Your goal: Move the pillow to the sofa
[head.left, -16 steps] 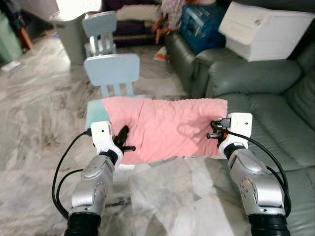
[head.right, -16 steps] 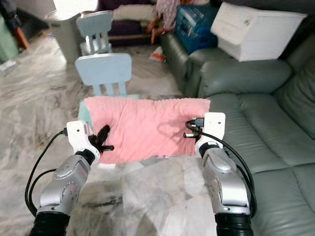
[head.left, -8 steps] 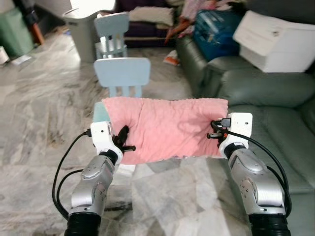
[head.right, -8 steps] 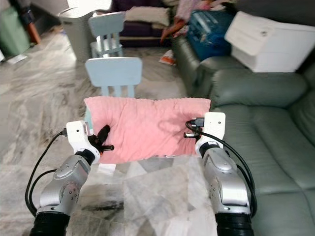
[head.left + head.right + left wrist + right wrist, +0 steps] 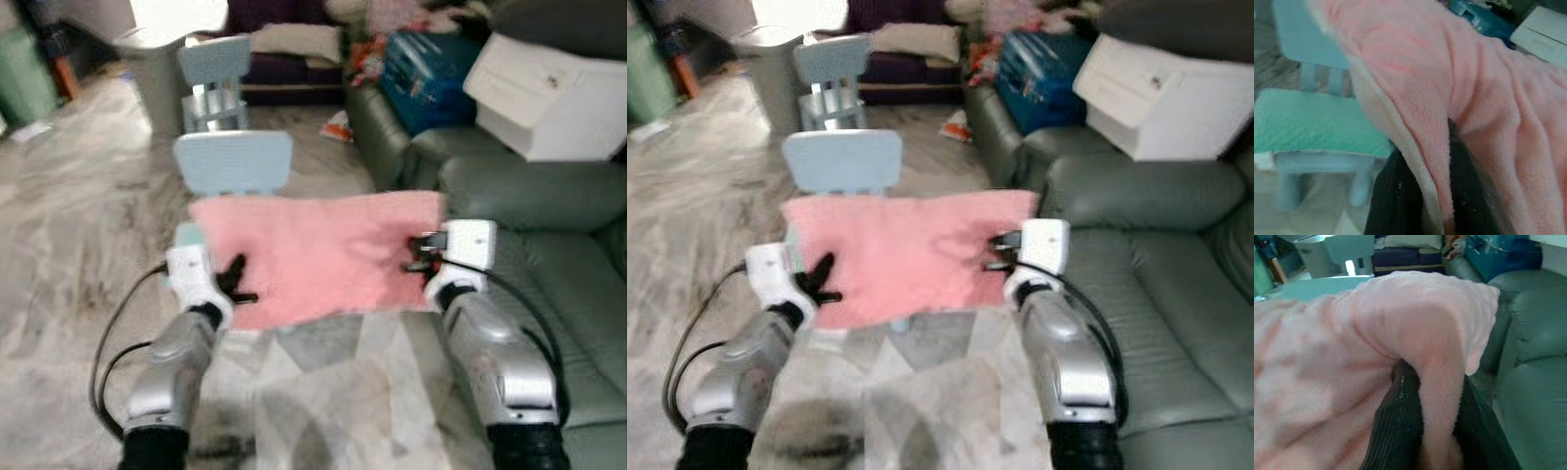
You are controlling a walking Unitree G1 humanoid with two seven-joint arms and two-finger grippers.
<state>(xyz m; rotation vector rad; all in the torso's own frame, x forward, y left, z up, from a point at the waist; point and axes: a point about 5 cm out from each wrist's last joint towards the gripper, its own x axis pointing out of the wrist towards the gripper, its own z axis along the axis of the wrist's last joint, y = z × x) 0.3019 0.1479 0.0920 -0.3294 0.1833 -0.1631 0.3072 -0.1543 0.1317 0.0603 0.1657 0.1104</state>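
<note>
Both claws pinch the pink pillow (image 5: 323, 255): left claw (image 5: 1437, 196), right claw (image 5: 1435, 431); motion blur softens its edges and hides their fingertips.

Silver forearms, white wrist housings, black cables — black-fingered left end effector (image 5: 233, 279), right end effector (image 5: 419, 257).

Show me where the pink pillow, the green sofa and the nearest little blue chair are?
pink pillow (image 5: 318, 255): left eye view, middle of its fluffy front.
green sofa (image 5: 1156, 284): right eye view, on the seat cushion.
blue chair (image 5: 233, 162): left eye view, on its backrest.
</note>
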